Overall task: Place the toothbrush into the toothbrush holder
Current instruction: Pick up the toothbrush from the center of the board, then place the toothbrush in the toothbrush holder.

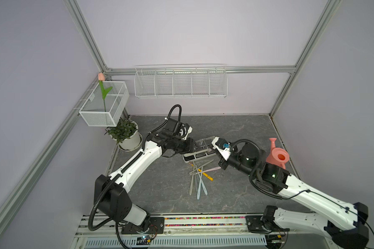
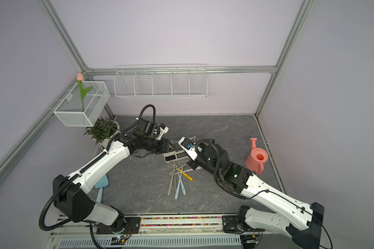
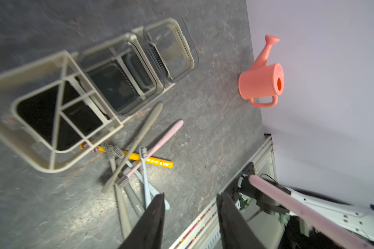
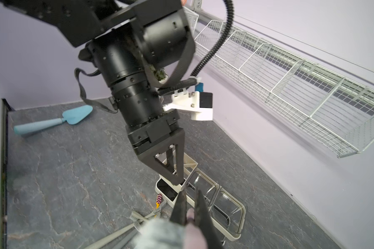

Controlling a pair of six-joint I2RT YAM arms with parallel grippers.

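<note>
The cream toothbrush holder [image 1: 200, 153] [image 2: 171, 155] [image 3: 65, 56] [image 4: 230, 234] stands mid-table, a divided cream bin and two clear cups in a row. My right gripper [image 4: 190, 200] is shut on a pink toothbrush [image 4: 190, 215] [image 3: 300, 209] and hovers over the holder near where the bin meets the first cup. The brush's blurred bristle head lies close to the right wrist camera. My left gripper [image 3: 190, 200] [image 1: 191, 145] [image 2: 167, 146] is open and holds nothing, just above the holder's bin end. In both top views the wrist camera hides the right gripper's tips.
Several more toothbrushes [image 1: 200, 179] [image 2: 178, 181] [image 3: 134, 159] lie crossed in front of the holder. A pink watering can [image 1: 277, 158] [image 3: 261, 82] stands at the right wall. A potted plant [image 1: 125, 133] and mesh box [image 1: 104, 105] sit back left. A blue trowel [image 2: 102, 187] lies front left.
</note>
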